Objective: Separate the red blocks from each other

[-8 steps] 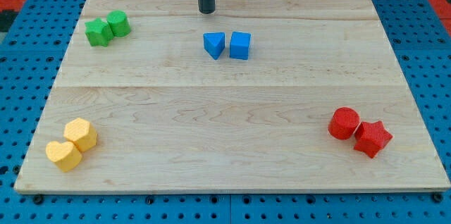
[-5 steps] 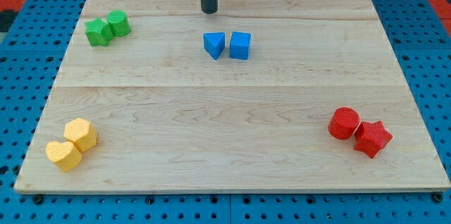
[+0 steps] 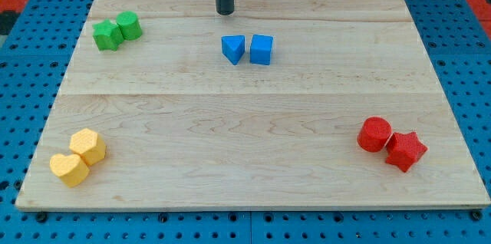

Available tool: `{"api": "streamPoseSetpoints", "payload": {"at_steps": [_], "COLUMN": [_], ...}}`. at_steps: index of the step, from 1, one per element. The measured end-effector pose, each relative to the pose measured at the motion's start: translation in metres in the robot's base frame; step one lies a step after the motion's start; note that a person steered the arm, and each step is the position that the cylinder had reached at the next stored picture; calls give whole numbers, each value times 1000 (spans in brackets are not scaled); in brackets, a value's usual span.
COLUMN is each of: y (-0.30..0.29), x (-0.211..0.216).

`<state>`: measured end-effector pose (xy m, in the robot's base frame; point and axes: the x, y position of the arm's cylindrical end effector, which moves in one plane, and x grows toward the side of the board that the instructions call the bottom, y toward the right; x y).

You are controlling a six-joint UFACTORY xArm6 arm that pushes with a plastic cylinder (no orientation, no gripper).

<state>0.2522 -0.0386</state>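
A red round block (image 3: 375, 133) and a red star-shaped block (image 3: 405, 151) sit touching each other near the board's lower right. My tip (image 3: 224, 11) rests on the board at the view's top centre, far from the red blocks and just above the blue pair.
A blue triangular block (image 3: 233, 48) and a blue cube (image 3: 261, 49) sit below my tip. Two green blocks (image 3: 107, 35) (image 3: 129, 25) lie at the upper left. Two yellow blocks (image 3: 88, 146) (image 3: 69, 169) lie at the lower left. The wooden board (image 3: 245, 106) lies on a blue pegboard.
My tip shifted slightly right and back left; it stands about where it was. No block has moved.
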Motion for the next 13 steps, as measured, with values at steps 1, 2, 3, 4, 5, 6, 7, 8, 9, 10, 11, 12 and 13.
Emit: {"api": "streamPoseSetpoints", "payload": {"at_steps": [1, 2, 3, 4, 5, 6, 7, 8, 9, 10, 11, 12, 13], "y": [-2, -2, 6, 18, 52, 172, 251, 306, 346, 276, 290, 342, 265], "x": [0, 0, 0, 0, 0, 12, 123, 238, 260, 268, 269, 309, 305]}}
